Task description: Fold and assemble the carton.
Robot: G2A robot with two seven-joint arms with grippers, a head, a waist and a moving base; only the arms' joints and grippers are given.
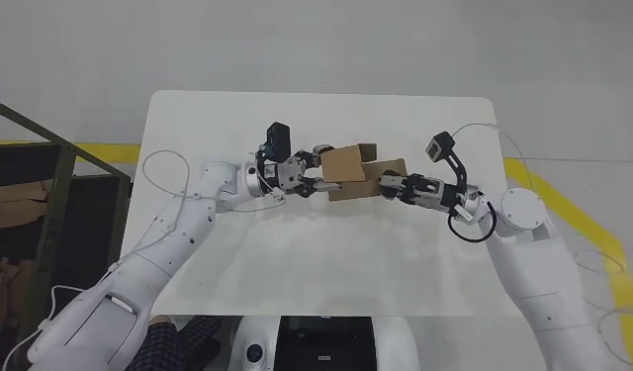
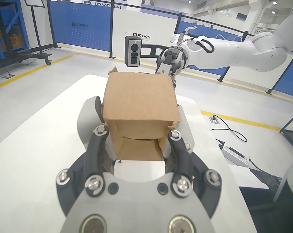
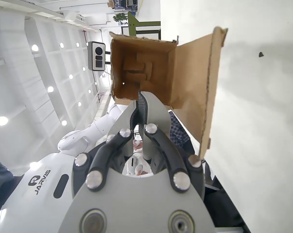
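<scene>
carton is up between both grippers over the table; can't tell if it touches the top. left gripper is closed partway onto the carton's folded end, one jaw on each side wall, end face right in front of its palm. right gripper is almost fully closed, holding nothing, its fingertips at the open mouth. Long axis runs gripper to gripper: the tucked end points at the left palm, the mouth at the right wrist. Inside, the far-end flaps look interlocked, so I'd call that end done. One big flap stands open off the mouth and runs back alongside the right jaws; can't make out any other mouth flaps. Handling, my read: light corrugated board, stiff across the panels, weak at the scores. With the mouth open the walls will rack or dent if squeezed hard. Dry cardboard shouldn't slip in the pads. Edges look frayed, so tearing at a score is the risk. Best hold is where left has it, on two opposite walls near the folded end where the board is doubled. Right holds no wall, so it isn't steadying or taking load. To close the mouth, right would need to back away from the mouth and push the flap near its free edge.
</scene>
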